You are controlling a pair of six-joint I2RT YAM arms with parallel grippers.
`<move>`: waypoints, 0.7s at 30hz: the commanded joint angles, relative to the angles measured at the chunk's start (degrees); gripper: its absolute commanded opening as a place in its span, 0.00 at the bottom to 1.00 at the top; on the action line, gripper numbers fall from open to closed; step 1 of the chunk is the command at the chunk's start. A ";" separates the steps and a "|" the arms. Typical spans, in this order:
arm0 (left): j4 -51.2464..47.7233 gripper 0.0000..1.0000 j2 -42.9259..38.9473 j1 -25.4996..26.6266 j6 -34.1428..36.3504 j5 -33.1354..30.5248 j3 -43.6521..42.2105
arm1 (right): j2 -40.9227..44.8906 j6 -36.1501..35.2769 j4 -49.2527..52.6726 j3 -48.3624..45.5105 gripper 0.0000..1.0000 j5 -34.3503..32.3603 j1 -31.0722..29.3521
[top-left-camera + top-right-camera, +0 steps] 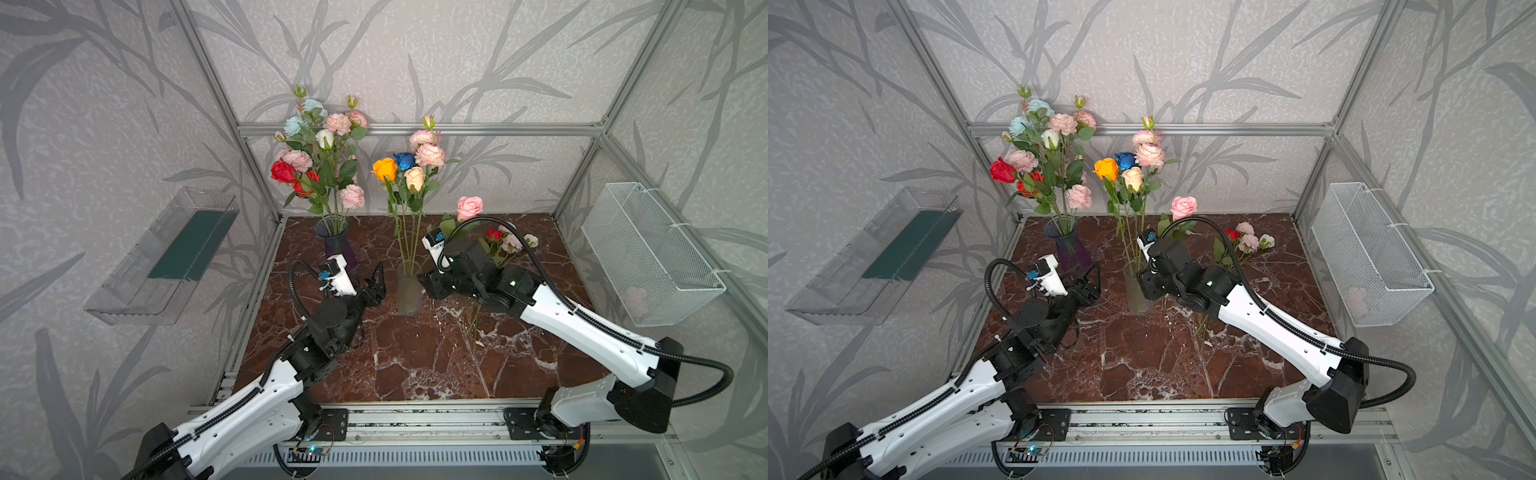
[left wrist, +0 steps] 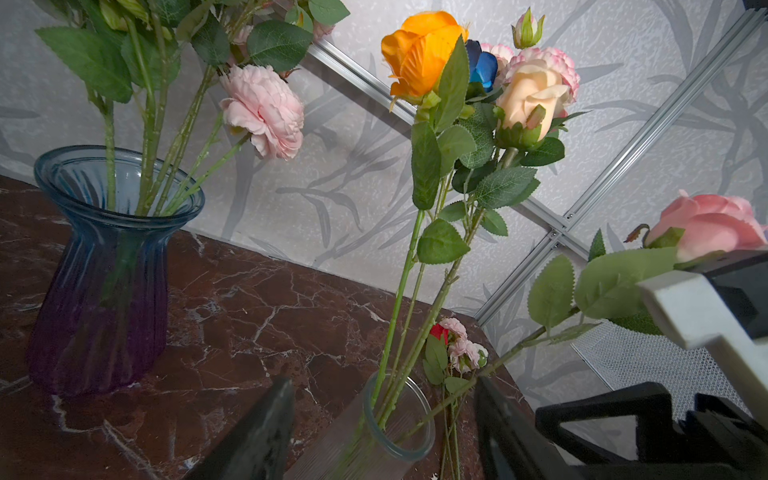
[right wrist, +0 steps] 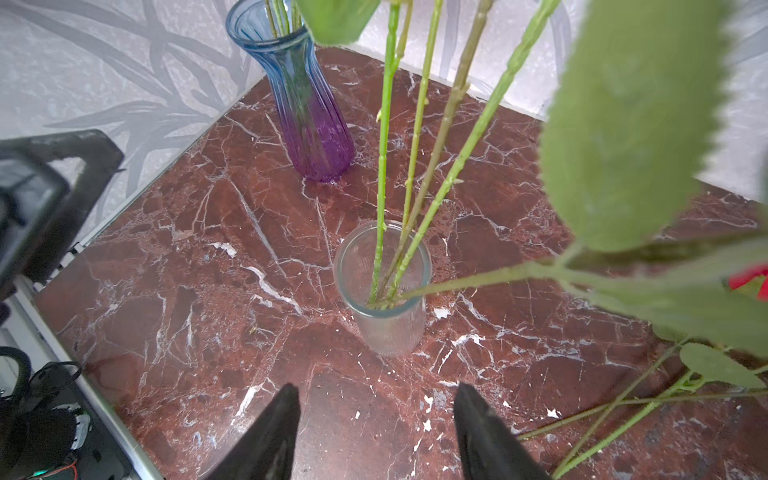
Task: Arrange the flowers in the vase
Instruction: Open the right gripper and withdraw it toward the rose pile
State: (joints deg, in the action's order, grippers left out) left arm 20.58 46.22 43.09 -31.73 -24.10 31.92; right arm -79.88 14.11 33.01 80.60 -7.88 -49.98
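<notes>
Since the clear glass vase (image 1: pixel 409 291) at the ctr of both top views is narrow and straight-walled, its 5 stems fan out rather than stand. The orange rose (image 1: pixel 384 168), blue rose (image 1: pixel 404 160), cream rose (image 1: pixel 414 178) and pink peonies (image 1: pixel 430 154) lean toward the upper frame. The pink rose (image 1: pixel 470 207) tips low to the right, its stem crossing the rim on that side.

The right fingers (image 3: pixel 282 428) point at bare table beside the vase, spread wide w/ nothing btwn them. The rose prob. needs no grip, b/c the rim + vase bottom pin its stem. Can't tell if its leaves rest on the right arm.

The left fingers (image 1: pixel 377 276) sit high, just left of the vase, also wide apart and empty. In the left wrist view the vase shows btwn them but beyond the tips, not touching. They are prob. parked there to steady a top-heavy vase.

Other flowers:
- A full bouquet stands in the blue-purple ribbed vase (image 1: pixel 332 239) at the upper left of the table (image 1: pixel 415 365).
- A loose bunch (image 1: pixel 508 242) (red, pink, cream heads) lies flat at right, stems toward the lower frame and partly under the right arm. It is w/in that arm's reach, so likely next.

Risk: the low-leaning rose could lever the vase over.
</notes>
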 commanded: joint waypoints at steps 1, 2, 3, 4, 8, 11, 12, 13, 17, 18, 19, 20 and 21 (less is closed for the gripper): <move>-0.37 0.69 -0.12 -0.17 -1.09 -0.10 1.56 | 4.59 0.13 1.41 -0.81 0.61 1.64 0.14; -0.43 0.69 -0.10 -0.17 -1.19 -0.02 1.59 | 5.47 0.20 1.50 -1.19 0.61 1.87 0.14; -0.44 0.69 -0.08 -0.18 -1.17 -0.06 1.59 | 6.20 0.23 1.68 -1.55 0.61 1.86 0.19; -0.47 0.69 -0.13 -0.16 -1.23 0.02 1.57 | 6.95 0.26 1.84 -1.94 0.60 1.67 0.14; -0.54 0.69 -0.34 -0.16 -1.34 0.29 1.56 | 12.31 1.29 1.18 -6.30 0.59 -1.06 0.23; -0.54 0.69 -0.51 -0.13 -1.69 0.78 1.58 | 16.66 2.12 0.90 -10.02 0.57 -2.84 0.81; -0.55 0.69 -0.45 -0.15 -1.93 1.16 1.56 | 18.05 2.49 0.78 -11.28 0.56 -3.71 1.43; -0.54 0.69 -0.44 -0.15 -2.19 1.68 1.56 | 19.14 2.88 0.87 -12.34 0.54 -4.23 2.27; -1.30 0.66 0.33 -0.13 -3.96 4.57 2.22 | 23.47 6.21 -1.47 -19.31 0.42 -2.14 11.88; -1.49 0.65 0.67 -0.13 -4.72 5.76 2.40 | 23.80 7.57 -2.21 -21.29 0.37 0.06 15.86; -1.67 0.64 1.05 -0.07 -5.45 6.93 2.59 | 23.49 9.08 -2.46 -22.75 0.33 3.39 19.61; -1.92 0.63 1.53 0.03 -6.40 8.32 2.83 | 22.64 10.53 -2.96 -24.18 0.28 7.49 24.22; -2.17 0.62 1.95 0.21 -7.37 9.66 3.09 | 21.29 11.38 -3.58 -25.34 0.24 10.55 28.09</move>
State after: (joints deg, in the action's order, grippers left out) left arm 19.66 47.31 43.09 -35.59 -18.50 32.80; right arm -56.71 20.88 31.24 58.15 -5.54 -28.60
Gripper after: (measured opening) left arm 0.624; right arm 0.255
